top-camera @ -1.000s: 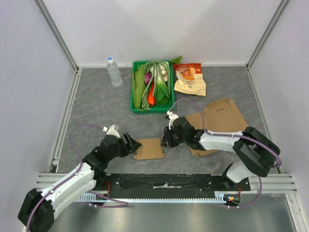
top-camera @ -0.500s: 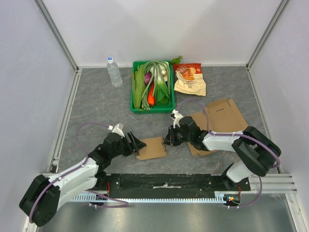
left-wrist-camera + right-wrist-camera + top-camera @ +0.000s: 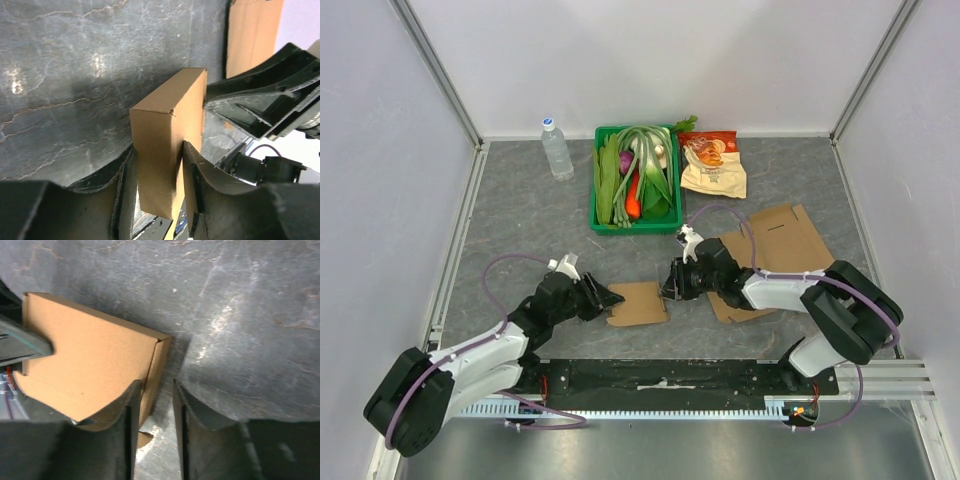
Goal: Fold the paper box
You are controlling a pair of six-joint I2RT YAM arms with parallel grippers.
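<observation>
The paper box (image 3: pixel 638 304) is a small flat brown cardboard box lying on the grey table between the two arms. My left gripper (image 3: pixel 605 297) is at its left end. In the left wrist view the box (image 3: pixel 170 105) stands between my fingers, and the gripper (image 3: pixel 159 150) is shut on it with both pads against its sides. My right gripper (image 3: pixel 668 285) is at the box's right end. In the right wrist view the gripper (image 3: pixel 156 384) is open a little: one finger lies over the box's top (image 3: pixel 90 350), the other hangs over bare table beside the wall.
Flat cardboard sheets (image 3: pixel 775 245) lie under and behind my right arm. A green crate (image 3: pixel 635 228) of vegetables stands at the back, with a water bottle (image 3: pixel 557 150) to its left and a snack bag (image 3: pixel 712 165) to its right. Walls close in on both sides.
My left gripper has moved right onto the box's left end and closed on it. The box and my right gripper have shifted slightly to the right.
</observation>
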